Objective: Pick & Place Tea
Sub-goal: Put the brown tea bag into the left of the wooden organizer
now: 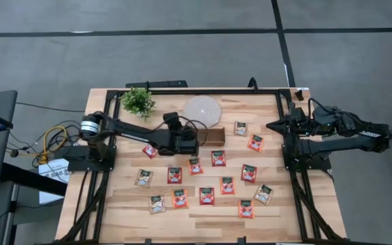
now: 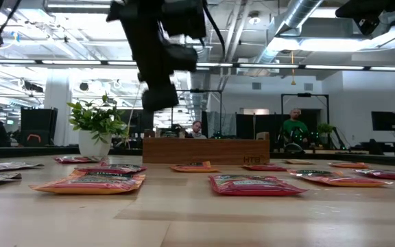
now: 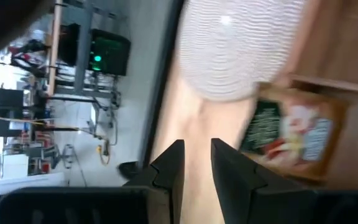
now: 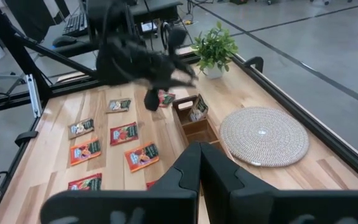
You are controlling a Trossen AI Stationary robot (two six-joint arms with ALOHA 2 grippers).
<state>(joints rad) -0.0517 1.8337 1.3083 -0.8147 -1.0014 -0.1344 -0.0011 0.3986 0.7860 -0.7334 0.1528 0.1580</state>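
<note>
Wooden table (image 1: 203, 218) strewn with tea (image 1: 207, 196); left tool (image 1: 194, 142) released beside tray (image 1: 213, 138), right tool (image 1: 272, 126) clenched empty.

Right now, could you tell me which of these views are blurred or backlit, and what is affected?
Left wrist view: motion-smeared, the white disc and a sachet in the wooden tray are soft. Right wrist view: the left arm is blurred, the table sachets stay sharp. Low view: bright ceiling lights leave the left arm a dark silhouette. High view: even light, no glare.
</note>
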